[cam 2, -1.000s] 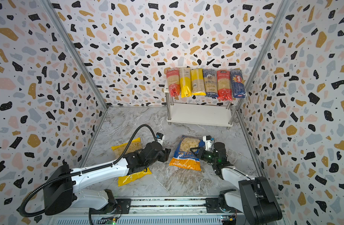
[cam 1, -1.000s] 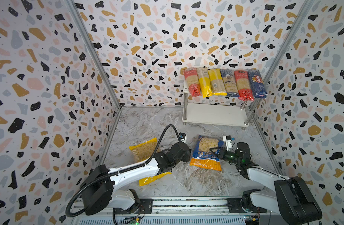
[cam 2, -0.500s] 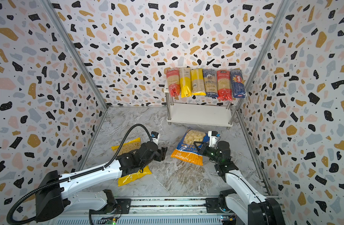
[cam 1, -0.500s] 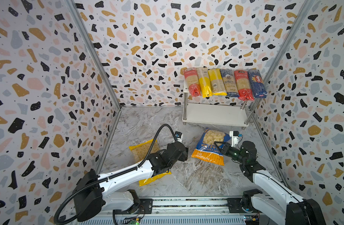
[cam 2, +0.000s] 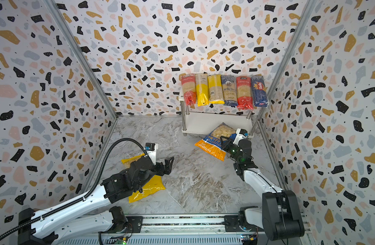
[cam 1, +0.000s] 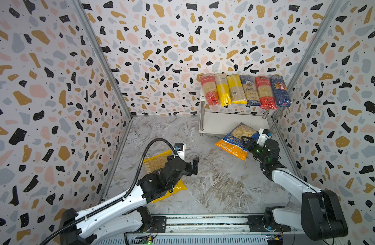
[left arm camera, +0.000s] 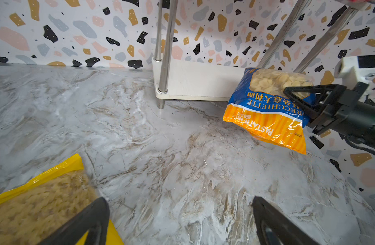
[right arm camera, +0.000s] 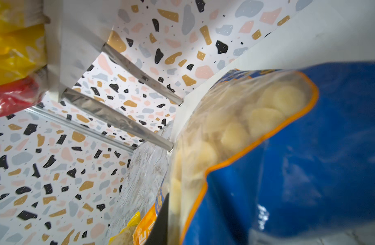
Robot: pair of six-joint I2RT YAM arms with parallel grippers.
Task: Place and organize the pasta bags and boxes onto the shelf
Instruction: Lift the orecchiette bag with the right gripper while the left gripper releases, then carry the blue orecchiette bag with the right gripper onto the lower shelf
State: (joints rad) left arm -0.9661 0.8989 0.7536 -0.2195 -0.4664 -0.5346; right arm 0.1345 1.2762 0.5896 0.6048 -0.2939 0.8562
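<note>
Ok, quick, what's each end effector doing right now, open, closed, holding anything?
Left end effector: open, holding nothing, beside the yellow bag.
Right end effector: closed on the blue-orange bag.

On blue-orange bag [left arm camera: 265,118]: "PASTATIME", "RECCHIETTE", Chinese characters.
On dark-blue pack [cam 1: 280,91], 3 o'clock end of the shelf row: "Barilla", "SPAGHETTI".
On blue-grey pack [cam 1: 248,90]: lettering unclear.

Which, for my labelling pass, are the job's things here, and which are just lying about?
Job: shelf; six spaghetti packs on its top board; blue-orange bag, held by right gripper; yellow bag on floor; open left gripper.
Just there: walls; front rail. No loose clutter.
</note>
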